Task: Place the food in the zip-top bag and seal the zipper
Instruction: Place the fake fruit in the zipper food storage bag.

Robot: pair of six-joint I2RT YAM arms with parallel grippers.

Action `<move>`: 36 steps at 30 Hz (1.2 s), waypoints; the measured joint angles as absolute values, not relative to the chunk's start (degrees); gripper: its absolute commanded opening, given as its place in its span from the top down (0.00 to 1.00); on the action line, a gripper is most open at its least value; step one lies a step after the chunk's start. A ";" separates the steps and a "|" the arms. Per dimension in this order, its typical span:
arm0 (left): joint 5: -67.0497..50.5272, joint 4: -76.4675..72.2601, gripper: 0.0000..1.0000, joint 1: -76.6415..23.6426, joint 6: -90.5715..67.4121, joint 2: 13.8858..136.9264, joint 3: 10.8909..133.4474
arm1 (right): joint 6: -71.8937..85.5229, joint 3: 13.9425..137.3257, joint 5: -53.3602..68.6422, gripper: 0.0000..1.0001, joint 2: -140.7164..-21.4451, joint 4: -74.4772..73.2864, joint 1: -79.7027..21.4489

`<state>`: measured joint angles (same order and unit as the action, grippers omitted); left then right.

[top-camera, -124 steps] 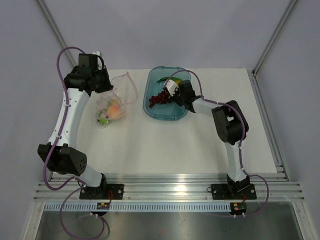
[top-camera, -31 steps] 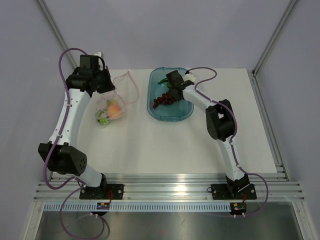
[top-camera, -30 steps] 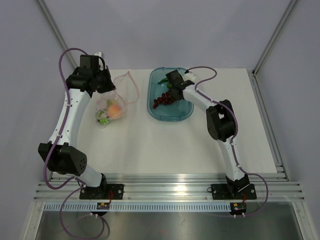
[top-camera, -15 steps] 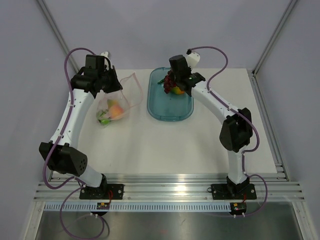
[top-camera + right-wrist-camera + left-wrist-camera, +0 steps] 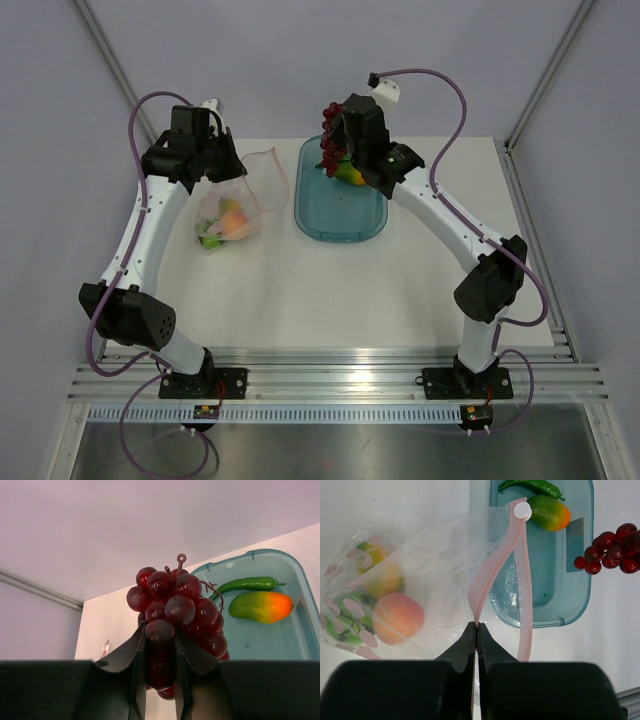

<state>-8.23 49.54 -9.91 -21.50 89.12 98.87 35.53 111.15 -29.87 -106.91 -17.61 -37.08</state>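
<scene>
My left gripper is shut on the pink zipper strip of the clear zip-top bag and holds its mouth up and open. Inside lie a peach-pink fruit, an orange-green mango and a green round one. My right gripper is shut on the dark purple grape bunch, lifted high above the teal tray. The grapes also show in the top view and the left wrist view. A second mango lies in the tray.
A green chilli pepper lies in the teal tray beside the mango. The tray stands just right of the bag's mouth. A white slider tab sits at the far end of the zipper. Metal frame rails run along the table's near edge.
My right gripper took hold of the grape bunch in the tray and lifted it high above the tray. My left gripper still holds the bag's zipper, a little higher.
</scene>
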 measured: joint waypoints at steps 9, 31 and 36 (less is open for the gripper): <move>-8.23 49.60 1.00 -9.91 -21.45 89.12 98.87 | 32.36 115.63 -26.41 0.91 -106.91 -16.34 -42.94; -8.43 50.13 1.00 -9.80 -21.45 89.12 100.86 | 35.94 121.51 -17.17 0.92 -114.98 -16.49 -47.66; -8.60 50.17 1.00 -9.63 -21.45 89.21 101.27 | 36.93 118.98 -15.81 0.92 -116.42 -17.02 -48.80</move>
